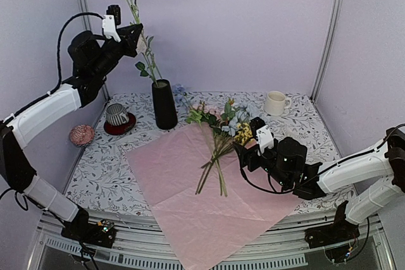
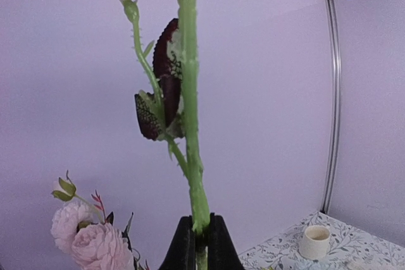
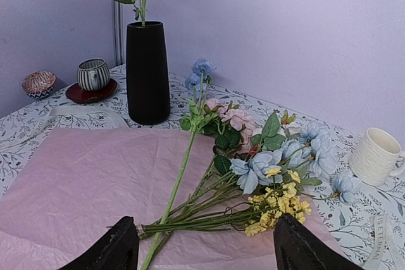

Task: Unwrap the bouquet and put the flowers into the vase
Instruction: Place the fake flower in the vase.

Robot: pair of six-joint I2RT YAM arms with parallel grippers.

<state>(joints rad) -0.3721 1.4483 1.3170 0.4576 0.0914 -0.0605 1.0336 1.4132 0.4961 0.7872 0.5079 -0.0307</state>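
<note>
At wrist level, left gripper [image 2: 201, 224] pinches the stem [image 2: 188, 93], unclear from overhead.

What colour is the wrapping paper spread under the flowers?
Plain pale pink wrapping paper, no pattern; clearest in the top external view.

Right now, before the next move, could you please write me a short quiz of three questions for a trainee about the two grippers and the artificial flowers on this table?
1. True or false: the right gripper is open and holds nothing.
2. What is the left gripper shut on? A. the long green stem of the pink roses; B. a white ceramic mug; C. a cream ribbon.
3. Fill in: the loose green-stemmed artificial flowers lie on the unfolded ____.
Key: 1 true; 2 A; 3 lilac-pink wrapping paper.
</note>
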